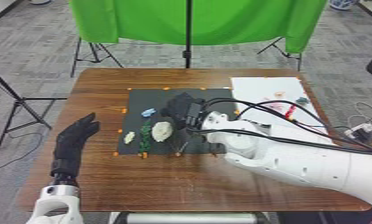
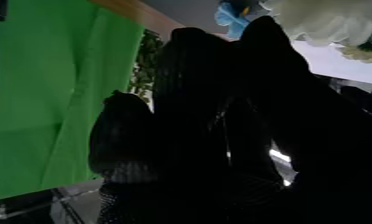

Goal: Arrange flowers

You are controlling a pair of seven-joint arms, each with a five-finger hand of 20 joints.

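**While pale petals lie close by, my black-gloved right hand (image 1: 184, 104) is over the dark mat**

Nearest, above the smooth brown wooden table (image 1: 178, 180), my left hand (image 1: 71, 145) is beside the mat in its black fabric glove, empty, the fingers relaxed and nearly straight. Across the left part of the flat, dark mat (image 1: 200, 142), edged with bits of orange tape, run the flowers. A small cream flower (image 1: 129, 137) lies outermost, next to a thin, leafy green strand (image 1: 145, 140). On the strand's other side lies a rounded white flower (image 1: 162, 131), its petals broad and ruffled in my right wrist view. Beyond them is a little blue flower (image 1: 148, 113), and near it is my right hand; whether that one is clenched or grasping something, I cannot tell. Towards the far right, a flat white sheet (image 1: 253, 85) bears small pink pieces (image 1: 278, 95) and a slim red thing (image 1: 291, 111). Farthest off, past the table, green cloth (image 1: 147, 22) hangs in soft folds over the patterned grey floor (image 1: 40, 55).
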